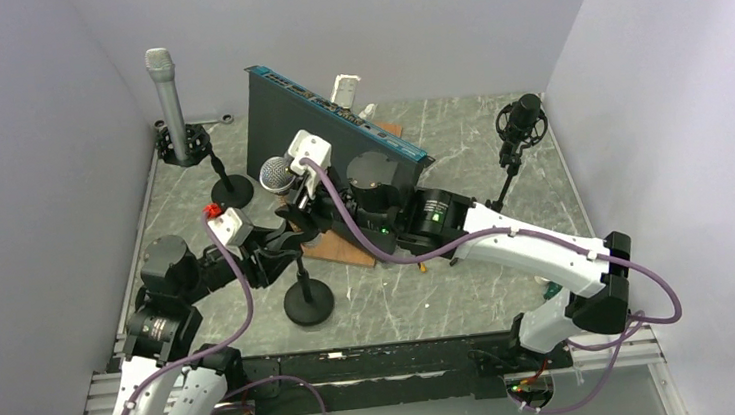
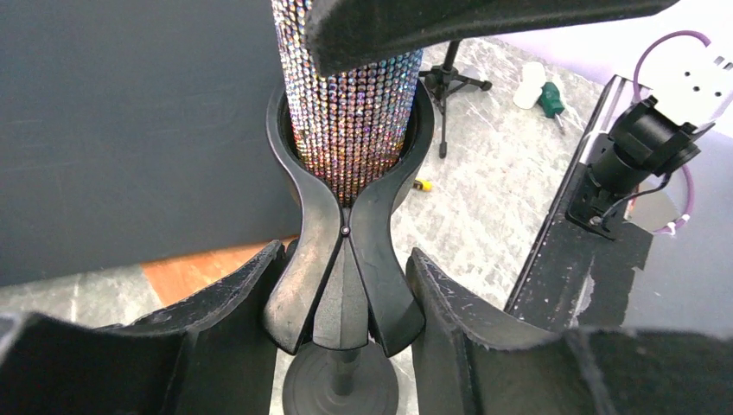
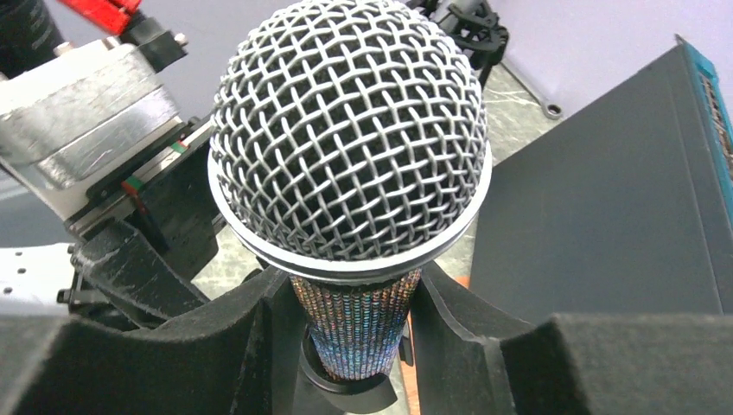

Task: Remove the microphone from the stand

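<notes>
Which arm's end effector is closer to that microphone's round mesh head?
Right. The right end effector grips the glittery handle just under the mesh head. The left end effector sits lower, holding the stand's clip.

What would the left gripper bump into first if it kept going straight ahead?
The left gripper would probably meet the black clip first. The clip already sits between its fingers, very close. Just beyond, the sparkly microphone stands in that clip, so it would come next.
</notes>
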{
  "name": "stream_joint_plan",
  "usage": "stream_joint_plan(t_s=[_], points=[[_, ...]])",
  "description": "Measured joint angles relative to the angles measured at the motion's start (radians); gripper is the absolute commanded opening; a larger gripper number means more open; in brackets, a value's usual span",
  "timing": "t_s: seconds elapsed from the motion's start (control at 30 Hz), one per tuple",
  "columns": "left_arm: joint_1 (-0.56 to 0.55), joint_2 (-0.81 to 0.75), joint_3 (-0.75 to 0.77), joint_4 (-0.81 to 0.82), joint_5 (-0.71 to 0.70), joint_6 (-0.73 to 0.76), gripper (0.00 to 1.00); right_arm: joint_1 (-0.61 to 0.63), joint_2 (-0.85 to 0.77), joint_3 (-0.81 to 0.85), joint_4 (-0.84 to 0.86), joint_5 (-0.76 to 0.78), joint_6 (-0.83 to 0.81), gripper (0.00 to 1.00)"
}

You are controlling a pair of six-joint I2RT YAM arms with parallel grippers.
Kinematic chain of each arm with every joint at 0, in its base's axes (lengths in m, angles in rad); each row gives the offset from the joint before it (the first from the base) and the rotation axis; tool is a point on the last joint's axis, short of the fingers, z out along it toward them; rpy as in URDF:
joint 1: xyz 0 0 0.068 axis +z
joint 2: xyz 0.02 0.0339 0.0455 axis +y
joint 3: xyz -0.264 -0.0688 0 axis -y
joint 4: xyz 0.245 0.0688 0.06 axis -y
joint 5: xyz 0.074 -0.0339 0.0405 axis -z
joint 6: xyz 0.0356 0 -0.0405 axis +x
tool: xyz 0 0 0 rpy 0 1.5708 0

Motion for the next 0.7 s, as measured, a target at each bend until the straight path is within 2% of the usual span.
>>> stream_joint_plan(t_s=[0.13,0.23,0.33,0.7], points=[[0.0,0.005,0.0,0.02,-0.001,0.023,0.0,0.013,-0.024,-0.051,0.073,0.07,0.033,0.0],[-0.003,0.006,0.0,0.018,0.01,0.026,0.0,0.014,-0.073,-0.134,0.138,0.071,0.059,0.0],[-0.005,0.006,0.0,0.022,0.018,0.026,0.0,0.008,-0.082,-0.141,0.145,0.032,0.057,0.0],[0.002,0.036,0.008,0.023,0.052,0.007,0.0,-0.014,0.053,0.085,-0.032,-0.231,-0.125,0.0]])
